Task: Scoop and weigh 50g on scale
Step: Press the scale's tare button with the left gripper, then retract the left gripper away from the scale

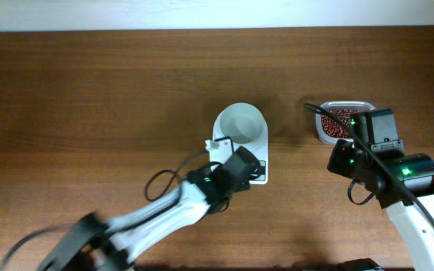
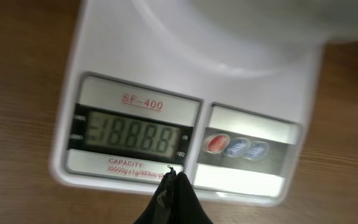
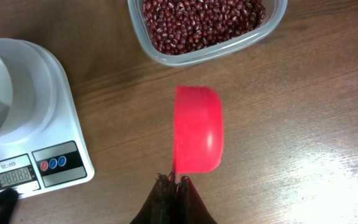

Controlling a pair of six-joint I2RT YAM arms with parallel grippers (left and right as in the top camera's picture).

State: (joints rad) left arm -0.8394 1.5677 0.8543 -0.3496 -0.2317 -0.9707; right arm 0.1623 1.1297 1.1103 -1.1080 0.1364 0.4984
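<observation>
The white scale (image 2: 135,56) fills the left wrist view, its grey display (image 2: 132,135) lit with a row of eights and its red and blue buttons (image 2: 236,147) to the right. My left gripper (image 2: 174,175) is shut and empty, its tips at the scale's front edge just below the display. The white bowl (image 1: 239,124) on the scale looks empty. My right gripper (image 3: 174,180) is shut on the handle of a red scoop (image 3: 197,127), which hangs over bare table short of the beans (image 3: 197,22).
The beans lie in a clear plastic tub (image 3: 267,28) right of the scale (image 3: 42,87). A black cable (image 1: 160,181) loops beside the left arm. The right arm (image 1: 398,169) stands over the table's right front.
</observation>
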